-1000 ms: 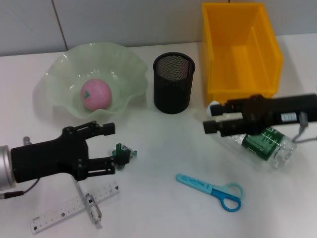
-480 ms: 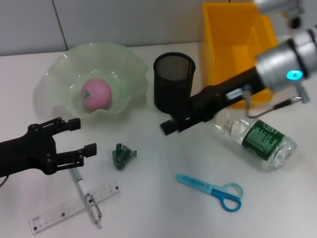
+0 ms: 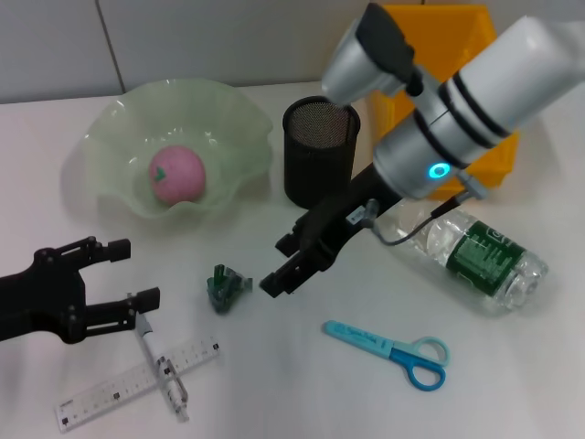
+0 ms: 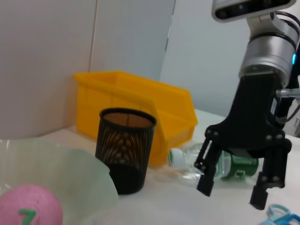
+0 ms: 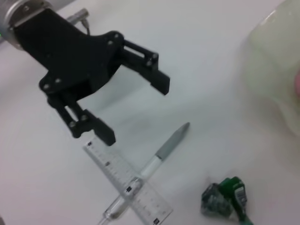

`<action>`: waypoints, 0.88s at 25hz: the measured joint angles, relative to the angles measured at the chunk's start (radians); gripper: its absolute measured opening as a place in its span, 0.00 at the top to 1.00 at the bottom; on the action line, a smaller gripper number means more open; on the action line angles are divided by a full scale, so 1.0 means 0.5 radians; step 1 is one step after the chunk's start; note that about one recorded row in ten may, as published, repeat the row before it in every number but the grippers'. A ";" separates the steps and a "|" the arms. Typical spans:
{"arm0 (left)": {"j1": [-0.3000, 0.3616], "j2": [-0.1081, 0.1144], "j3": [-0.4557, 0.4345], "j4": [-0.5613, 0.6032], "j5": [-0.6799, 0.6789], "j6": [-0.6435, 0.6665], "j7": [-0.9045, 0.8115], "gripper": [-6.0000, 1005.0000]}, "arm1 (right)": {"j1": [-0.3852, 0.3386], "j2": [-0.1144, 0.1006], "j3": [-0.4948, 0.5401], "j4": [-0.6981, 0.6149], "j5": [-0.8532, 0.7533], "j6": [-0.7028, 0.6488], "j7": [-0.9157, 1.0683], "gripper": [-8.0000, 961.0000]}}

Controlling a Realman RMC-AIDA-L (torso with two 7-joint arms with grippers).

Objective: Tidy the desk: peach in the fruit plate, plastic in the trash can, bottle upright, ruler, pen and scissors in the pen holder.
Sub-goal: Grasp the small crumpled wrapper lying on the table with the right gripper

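Right now your right gripper (image 3: 291, 265) hangs low over the middle of the bench (image 3: 274, 384), its jaws apart and holding nothing, just beside the crumpled green plastic (image 3: 226, 287) but not touching it. Your left gripper (image 3: 128, 273) sits at the near left, jaws also spread and empty, with the pen (image 3: 157, 359) just below its lower finger. The pen lies across the ruler (image 3: 128, 384), the two forming a cross on the bench.

The peach (image 3: 177, 174) already rests in the pale green fruit plate (image 3: 101, 137) at the far left. The black mesh pen holder (image 3: 318, 155) stands upright beside the plate, nothing visible inside it. Behind it, to the right, is the yellow trash can (image 3: 494, 119). The bottle (image 3: 471, 256) lies on its side in front of the trash can, under your right arm. The blue scissors (image 3: 393, 350) lie flat near the front edge, well apart from the pen holder.
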 joint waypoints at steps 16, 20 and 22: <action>0.034 0.009 0.008 0.002 0.087 0.005 0.009 0.16 | -0.013 0.008 -0.761 0.214 0.640 0.697 -0.229 0.25; 0.037 0.012 0.007 0.003 0.088 0.002 0.010 0.16 | -0.027 0.012 -0.983 0.217 0.787 0.856 -0.262 0.25; 0.038 0.013 0.005 0.003 0.088 0.004 0.010 0.16 | -0.029 0.013 -1.053 0.217 0.821 0.909 -0.268 0.25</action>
